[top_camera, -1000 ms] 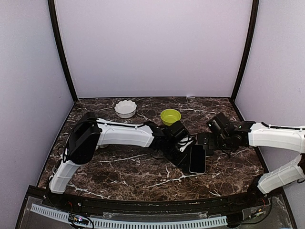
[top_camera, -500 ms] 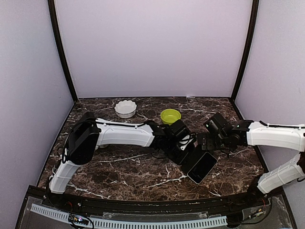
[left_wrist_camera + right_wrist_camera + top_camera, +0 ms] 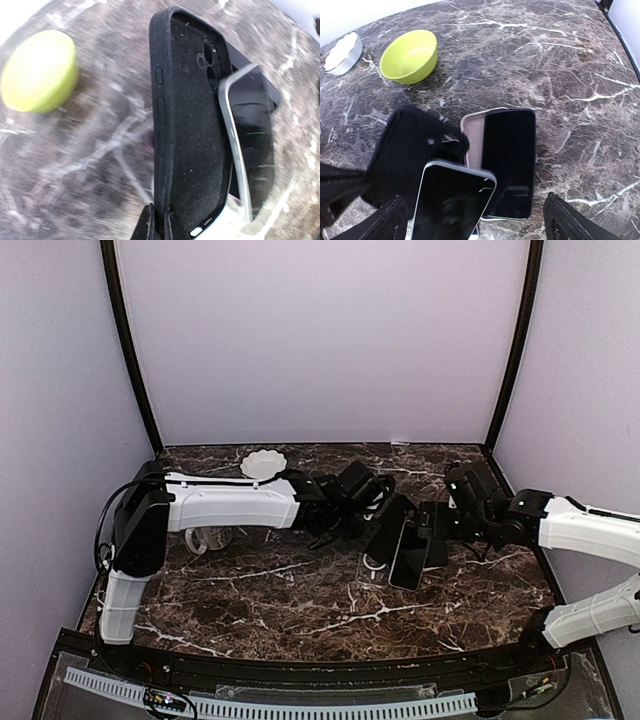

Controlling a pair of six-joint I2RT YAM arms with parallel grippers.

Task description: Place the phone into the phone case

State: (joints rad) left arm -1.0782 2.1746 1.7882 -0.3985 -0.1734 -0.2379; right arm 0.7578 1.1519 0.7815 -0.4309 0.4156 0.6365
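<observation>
My left gripper [image 3: 160, 227] is shut on the bottom edge of a black phone case [image 3: 187, 125] and holds it upright above the table, open side toward the phone. In the top view the case [image 3: 388, 523] hangs at the centre. A dark phone with a silver rim [image 3: 452, 205] lies tilted against the case; it also shows in the left wrist view [image 3: 250, 145] and the top view [image 3: 410, 558]. My right gripper [image 3: 475, 212] is wide open. The phone lies between its fingers without either touching it. In the top view this gripper [image 3: 437, 525] is just right of the phone.
A second dark phone [image 3: 510, 160] lies on a pink case [image 3: 472, 137] beneath. A green bowl [image 3: 410, 55] and a white bowl [image 3: 342, 47] stand at the back; the white bowl [image 3: 263, 462] shows in the top view. A clear object [image 3: 205, 538] lies at the left.
My left gripper has lifted the black case and swung it up and back. The phone has shifted left and now leans on the case. My right gripper has moved slightly back.
</observation>
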